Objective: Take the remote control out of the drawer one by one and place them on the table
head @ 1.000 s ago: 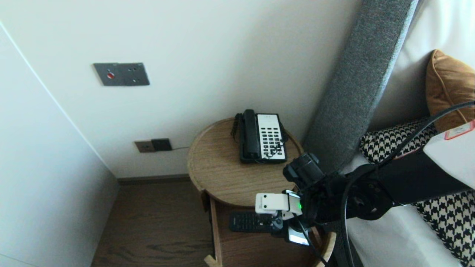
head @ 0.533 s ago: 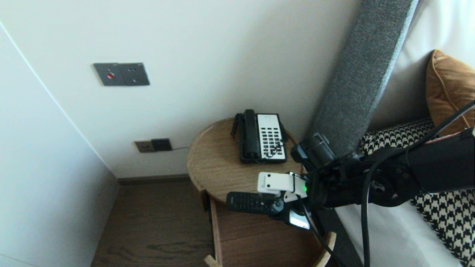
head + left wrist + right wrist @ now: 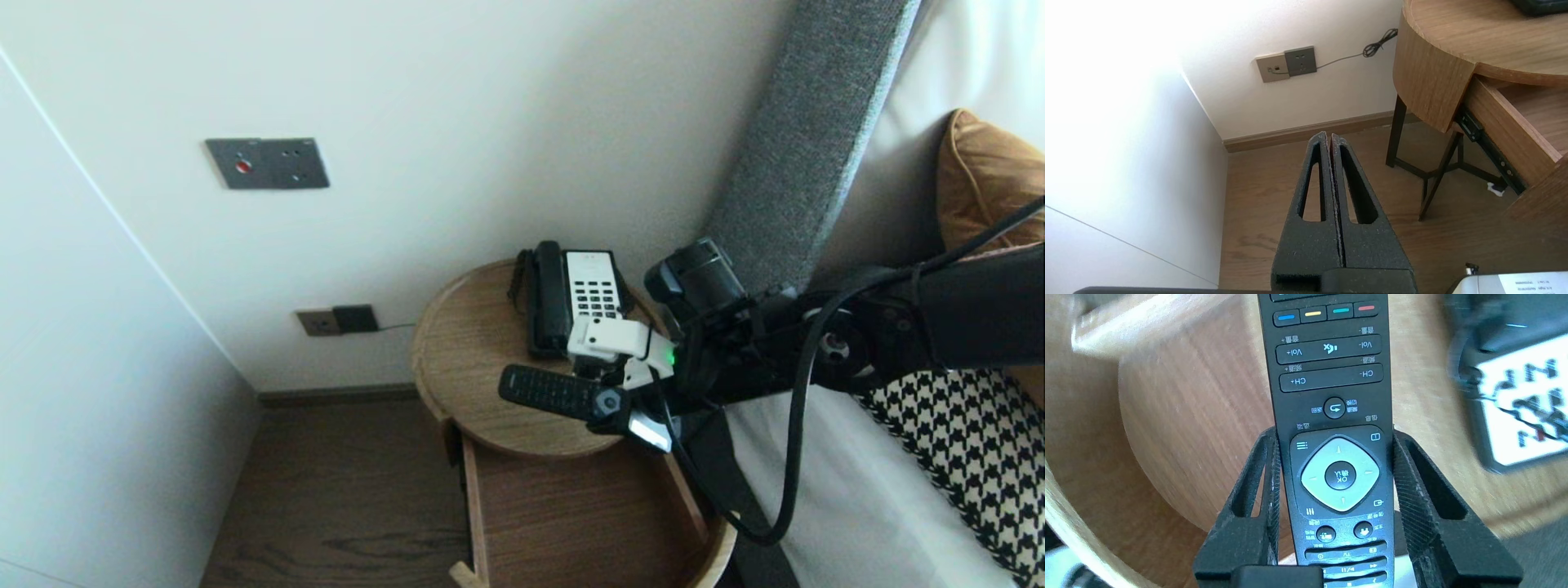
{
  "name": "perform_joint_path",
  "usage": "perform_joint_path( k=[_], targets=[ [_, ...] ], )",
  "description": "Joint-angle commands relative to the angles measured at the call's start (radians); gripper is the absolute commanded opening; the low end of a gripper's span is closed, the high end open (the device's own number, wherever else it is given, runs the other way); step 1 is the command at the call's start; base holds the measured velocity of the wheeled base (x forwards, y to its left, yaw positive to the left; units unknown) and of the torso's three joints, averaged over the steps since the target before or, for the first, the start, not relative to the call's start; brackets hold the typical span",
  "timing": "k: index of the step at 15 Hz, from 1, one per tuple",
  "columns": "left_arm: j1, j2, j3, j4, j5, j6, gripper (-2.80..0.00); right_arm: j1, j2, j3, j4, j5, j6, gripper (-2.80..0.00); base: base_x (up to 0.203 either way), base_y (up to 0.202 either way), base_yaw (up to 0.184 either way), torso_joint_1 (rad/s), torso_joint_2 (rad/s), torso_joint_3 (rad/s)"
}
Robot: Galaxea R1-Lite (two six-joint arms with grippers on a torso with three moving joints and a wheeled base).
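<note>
Remote (image 3: 547,390) higher in right hand (image 3: 608,402)

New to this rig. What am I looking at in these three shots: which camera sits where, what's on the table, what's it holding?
This is a two-armed robot, and each arm ends in a gripper. The wide picture comes from a camera on its head, looking down. The other two come from cameras on the wrists, behind the fingers.

The head view shows a round wooden bedside table next to a bed with a grey padded headboard. A black and white desk telephone stands on the table top, and the wooden drawer below is pulled open.

The right gripper is shut on a long black remote control, clamping its two long sides and holding it over the table top. The left gripper is shut and empty. It is held back from the table, above the brown wood floor.
</note>
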Motion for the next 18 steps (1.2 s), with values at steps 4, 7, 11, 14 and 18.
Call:
perform_joint_path(
  k=[4, 7, 11, 14, 18],
  targets=[
    [0.0, 0.0, 0.0, 0.0, 0.001, 0.001, -2.8, -0.013, 0.05, -0.156, 0.038, -0.004, 0.234, -2.8, 0.0, 0.0, 0.0, 0.0, 0.0, 0.0],
    [0.0, 0.0, 0.0, 0.0, 0.0, 0.001, -2.8, -0.013, 0.062, -0.203, 0.038, -0.013, 0.431, -2.8, 0.0, 0.0, 0.0, 0.0, 0.0, 0.0],
    [0.0, 0.0, 0.0, 0.0, 0.001, 0.0, -2.8, -0.011, 0.087, -0.277, 0.038, -0.137, 0.67, -2.8, 0.0, 0.0, 0.0, 0.0, 0.0, 0.0],
    [0.0, 0.0, 0.0, 0.0, -0.001, -0.001, -2.8, -0.012, 0.122, -0.327, 0.041, -0.271, 0.806, -2.8, 0.0, 0.0, 0.0, 0.0, 0.0, 0.0],
    [0.0, 0.0, 0.0, 0.0, -0.002, -0.002, -2.8, -0.009, 0.117, -0.303, 0.07, -0.326, 0.904, -2.8, 0.0, 0.0, 0.0, 0.0, 0.0, 0.0]
  ],
)
